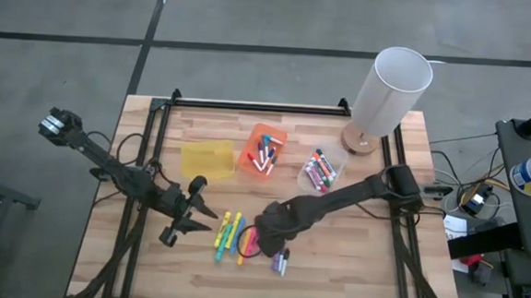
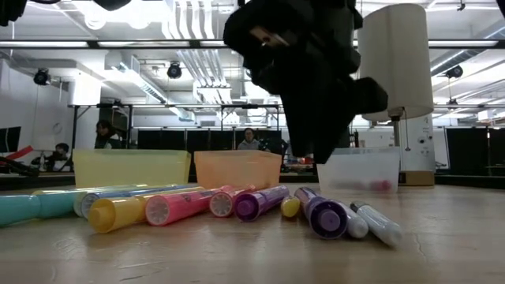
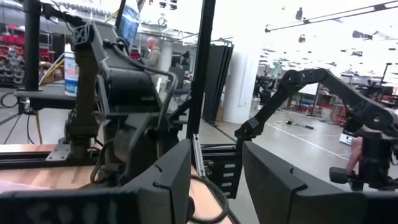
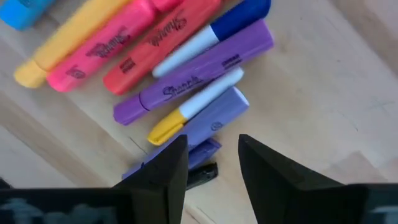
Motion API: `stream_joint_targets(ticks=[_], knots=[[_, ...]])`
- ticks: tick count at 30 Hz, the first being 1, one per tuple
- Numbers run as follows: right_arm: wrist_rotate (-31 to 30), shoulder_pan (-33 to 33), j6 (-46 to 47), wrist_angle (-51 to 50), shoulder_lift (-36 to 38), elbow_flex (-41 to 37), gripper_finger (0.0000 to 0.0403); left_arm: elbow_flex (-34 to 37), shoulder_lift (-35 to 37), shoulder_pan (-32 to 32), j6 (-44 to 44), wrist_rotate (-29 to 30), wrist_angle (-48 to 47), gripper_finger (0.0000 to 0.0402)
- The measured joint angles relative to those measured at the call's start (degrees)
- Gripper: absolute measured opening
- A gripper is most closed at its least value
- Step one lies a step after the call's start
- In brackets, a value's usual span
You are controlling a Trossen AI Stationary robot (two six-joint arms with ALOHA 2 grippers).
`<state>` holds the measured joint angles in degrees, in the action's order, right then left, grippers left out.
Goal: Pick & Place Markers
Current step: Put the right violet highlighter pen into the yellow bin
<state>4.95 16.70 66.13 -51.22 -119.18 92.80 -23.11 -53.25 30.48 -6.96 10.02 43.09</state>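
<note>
The table (image 1: 360,256) is a pale wood top with a black frame along its edges. At its two o'clock corner stands a white lamp (image 1: 391,87) on a round wooden base. The left arm (image 1: 108,162) reaches in from nine o'clock and waits there; its gripper (image 1: 192,220) sits just left of the loose pens with its fingers (image 3: 168,180) spread and nothing between them. The right arm (image 1: 355,193) comes in from three o'clock and bends down to the table's middle, where its gripper (image 1: 272,231) hangs over the loose pens. Its fingers (image 4: 165,168) stand apart and empty, just above a lavender highlighter (image 4: 208,121) and a yellow-capped white marker (image 4: 196,104).

Three bins sit in a row toward twelve o'clock: a yellow bin (image 1: 207,157) at the left, an orange bin (image 1: 263,151) in the middle holding several markers, and a clear bin (image 1: 321,171) at the right holding more, in mixed colours.

The remaining markers (image 1: 232,238) lie loose on the wood toward six o'clock, side by side and touching in places. In the right wrist view they read as a purple highlighter (image 4: 199,74), a blue-capped white marker (image 4: 208,34), a red one (image 4: 158,37), a pink one (image 4: 99,53) and a yellow one (image 4: 68,37), all lying flat. From the low view a teal one (image 2: 35,205) lies at the far end of the row.
</note>
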Motion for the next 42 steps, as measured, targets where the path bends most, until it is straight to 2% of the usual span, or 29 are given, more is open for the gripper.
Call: stream_joint_targets(ticks=[21,42], knots=[[0.14,-1.35,3.16,0.96,-1.96,-0.54,0.0184,0.0,-0.04,0.07,0.02,-0.04,-0.04,0.014],[0.06,-1.35,6.07,3.88,-1.96,-4.94,0.0182,0.0,-0.04,0.04,0.04,-0.04,-0.37,0.014]])
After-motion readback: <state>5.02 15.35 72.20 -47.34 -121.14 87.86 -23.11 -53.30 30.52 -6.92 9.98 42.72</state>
